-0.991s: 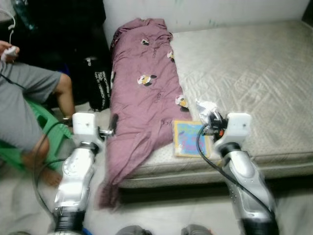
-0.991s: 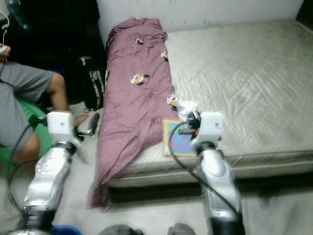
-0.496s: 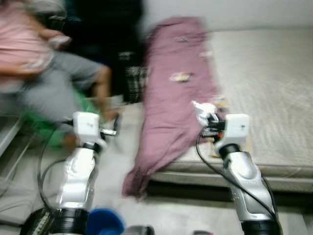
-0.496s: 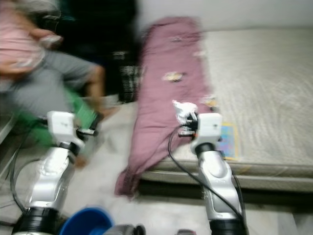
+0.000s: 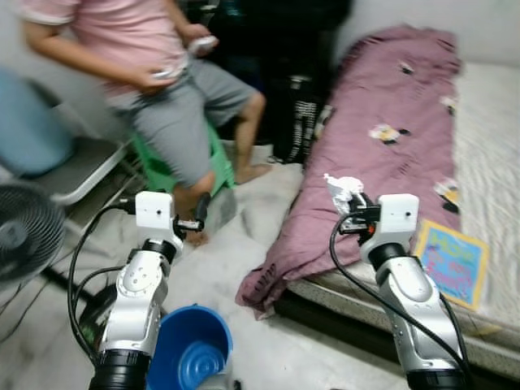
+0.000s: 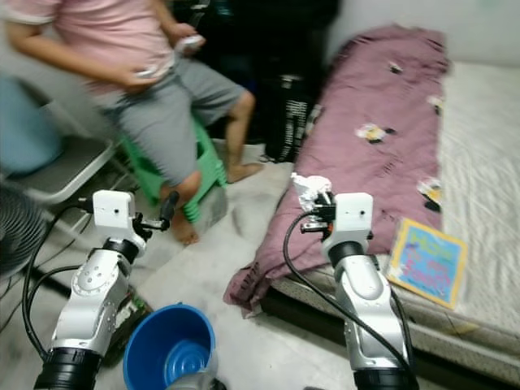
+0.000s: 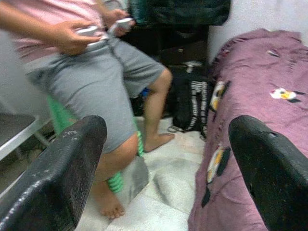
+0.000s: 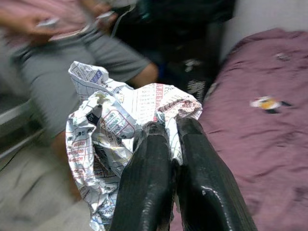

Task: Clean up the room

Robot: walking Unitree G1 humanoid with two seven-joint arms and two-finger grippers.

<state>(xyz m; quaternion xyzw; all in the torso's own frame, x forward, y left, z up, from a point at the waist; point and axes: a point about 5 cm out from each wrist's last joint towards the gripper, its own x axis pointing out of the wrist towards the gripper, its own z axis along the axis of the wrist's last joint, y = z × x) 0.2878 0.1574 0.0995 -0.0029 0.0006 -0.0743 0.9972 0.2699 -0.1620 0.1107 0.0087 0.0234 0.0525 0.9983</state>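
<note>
Right gripper (image 8: 166,137) is clamped on crumpled wrapper (image 8: 113,125); left gripper (image 7: 163,159) gapes empty. Carry should end squarely over blue bucket (image 5: 191,353), apparently the bin, before release.

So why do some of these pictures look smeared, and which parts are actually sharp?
Both eye views are motion-blurred, worst at the left edge around the fan and the seated person. In the right wrist view, the crumpled printed paper is crisp and the background soft. In the left wrist view, the near black fingers look fairly sharp.
</note>
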